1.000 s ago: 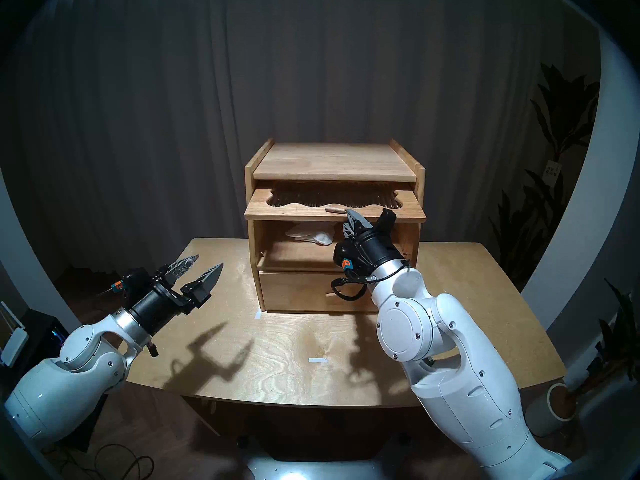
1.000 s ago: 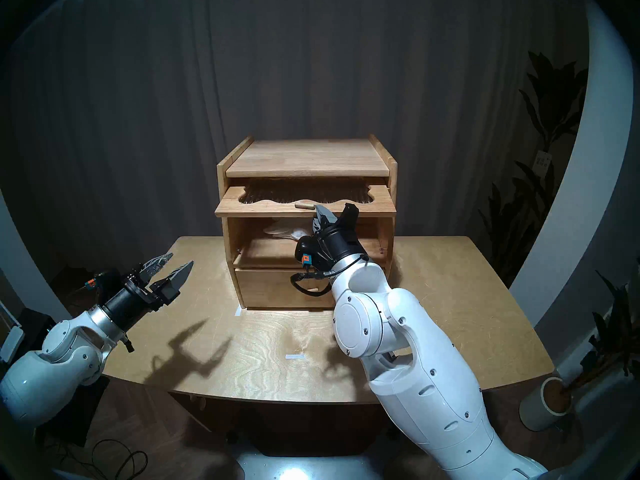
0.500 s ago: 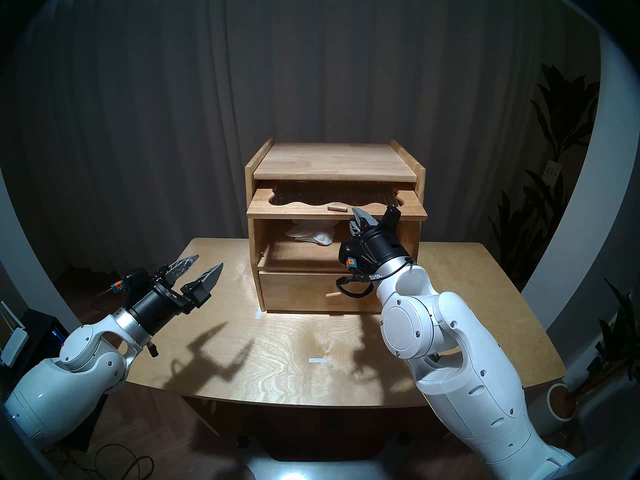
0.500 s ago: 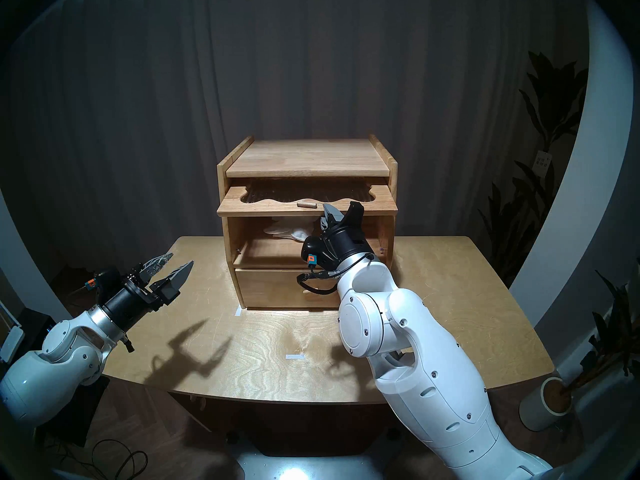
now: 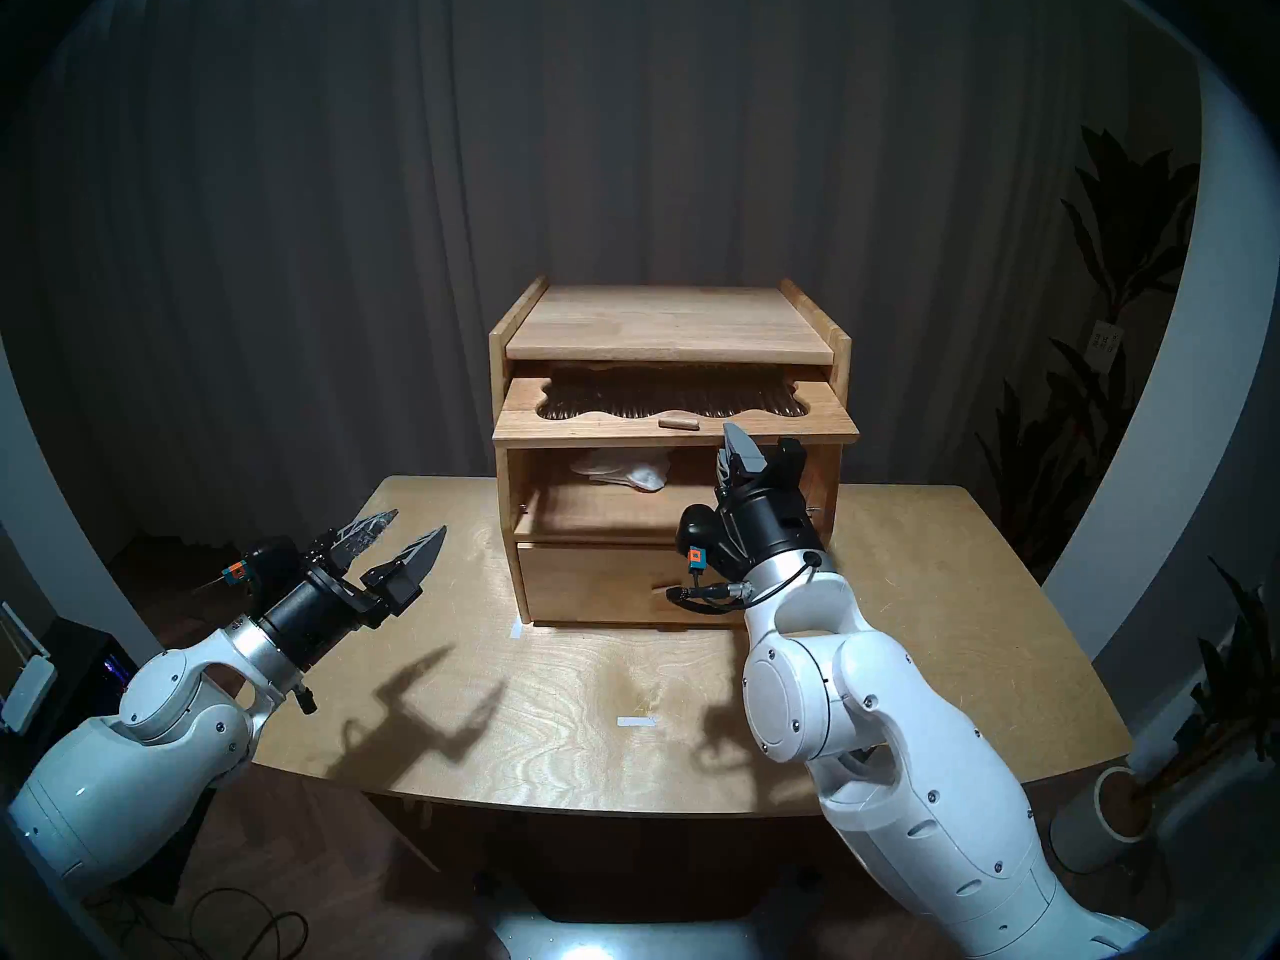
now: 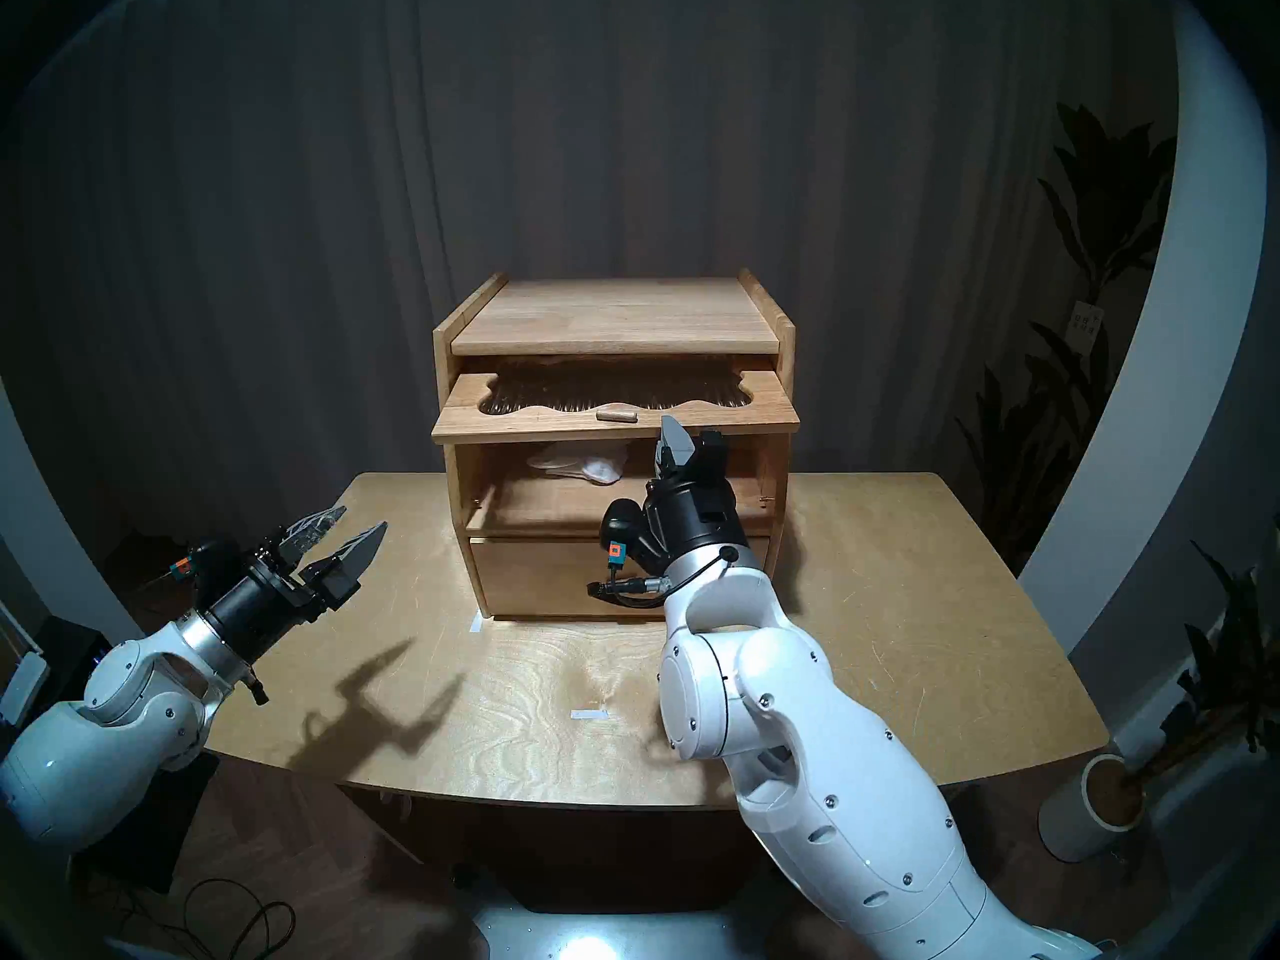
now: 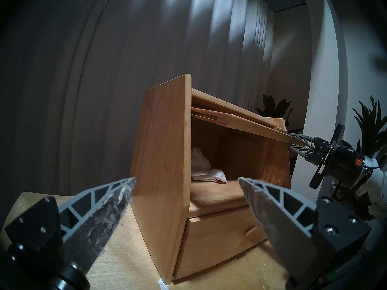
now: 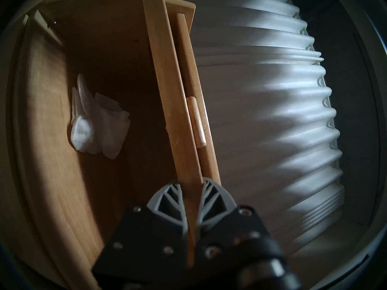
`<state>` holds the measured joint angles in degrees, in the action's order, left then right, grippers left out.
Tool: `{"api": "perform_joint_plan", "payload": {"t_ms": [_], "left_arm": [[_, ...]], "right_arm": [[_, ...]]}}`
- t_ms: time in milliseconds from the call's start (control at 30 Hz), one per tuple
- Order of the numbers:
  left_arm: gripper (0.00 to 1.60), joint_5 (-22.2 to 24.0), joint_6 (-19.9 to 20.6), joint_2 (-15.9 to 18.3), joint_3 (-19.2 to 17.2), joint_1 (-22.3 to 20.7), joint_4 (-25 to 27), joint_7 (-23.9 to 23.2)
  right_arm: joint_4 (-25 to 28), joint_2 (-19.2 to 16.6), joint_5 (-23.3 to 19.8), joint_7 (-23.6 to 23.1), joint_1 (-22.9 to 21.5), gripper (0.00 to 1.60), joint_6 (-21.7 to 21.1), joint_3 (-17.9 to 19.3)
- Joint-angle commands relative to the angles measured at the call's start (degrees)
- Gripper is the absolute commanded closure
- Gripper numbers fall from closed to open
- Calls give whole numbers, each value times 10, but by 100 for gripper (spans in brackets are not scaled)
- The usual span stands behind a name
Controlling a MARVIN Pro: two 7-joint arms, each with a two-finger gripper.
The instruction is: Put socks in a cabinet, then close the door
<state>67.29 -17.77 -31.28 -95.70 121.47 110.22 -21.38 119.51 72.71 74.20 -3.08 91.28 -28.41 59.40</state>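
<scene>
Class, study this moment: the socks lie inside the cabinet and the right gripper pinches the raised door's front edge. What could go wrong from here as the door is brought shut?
1. The right gripper grips only the thin front edge of the door, beside its peg handle; it might slip and let the panel drop.
2. The door reaches across the cabinet opening, so uneven pulling from that off-centre grip could jam it.
3. The socks look well back, so snagging seems unlikely.

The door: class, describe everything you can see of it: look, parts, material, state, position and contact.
The door is a light wooden panel with a wavy-edged window of dark ribbed glass and a small peg handle. It is open, lifted nearly level above the cabinet compartment, its back part slid in under the top board. The right gripper is shut on its front edge, right of the peg. The socks lie inside, below it, untouched.
</scene>
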Motion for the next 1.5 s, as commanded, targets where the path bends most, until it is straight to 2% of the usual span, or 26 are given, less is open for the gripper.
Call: {"api": "perform_joint_plan", "payload": {"t_ms": [0, 33, 67, 100, 133, 167, 200, 300, 333, 500, 700, 733, 767, 800, 1200, 1467], "left_arm": [[0, -1, -5, 0, -8, -2, 4, 1], [0, -1, -5, 0, -8, -2, 4, 1], [0, 0, -4, 0, -6, -4, 3, 0], [0, 0, -3, 0, -5, -4, 3, 0], [0, 0, -3, 1, -5, -4, 2, 0], [0, 0, -2, 1, -5, -4, 2, 0], [0, 0, -2, 1, -4, -4, 2, 0], [0, 0, -2, 1, -4, -4, 2, 0], [0, 0, -2, 1, -4, -4, 2, 0], [0, 0, -2, 1, -4, -5, 2, 0], [0, 1, -3, 1, -4, -5, 2, 0], [0, 1, -3, 1, -4, -5, 2, 0], [0, 1, -3, 1, -4, -5, 2, 0], [0, 1, -3, 1, -4, -5, 2, 0], [0, 1, -2, 2, -3, -5, 1, -1], [0, 1, -2, 2, -3, -5, 1, -1]], "right_arm": [[-14, 39, 29, 24, -10, 160, -25, -34], [-21, 44, 31, 27, -15, 160, -29, -36], [22, 11, 32, 31, -5, 160, -21, -88], [31, 8, 33, 28, -5, 160, -6, -95], [32, 7, 31, 27, -6, 160, 5, -86], [30, 8, 33, 29, -10, 160, 0, -104], [28, 6, 33, 27, -10, 160, 6, -101], [29, -9, 33, 27, -20, 160, 5, -132], [31, -12, 33, 28, -20, 160, 8, -128], [26, -45, 25, 31, -44, 160, 5, -187], [25, -65, 12, 42, -56, 160, -9, -215], [27, -65, 9, 43, -57, 130, -12, -217], [27, -65, 9, 43, -57, 130, -12, -217], [31, -67, 13, 49, -60, 0, -18, -219], [78, -90, 48, 86, -79, 0, -59, -230], [90, -104, 59, 112, -50, 0, -139, -205]]}}
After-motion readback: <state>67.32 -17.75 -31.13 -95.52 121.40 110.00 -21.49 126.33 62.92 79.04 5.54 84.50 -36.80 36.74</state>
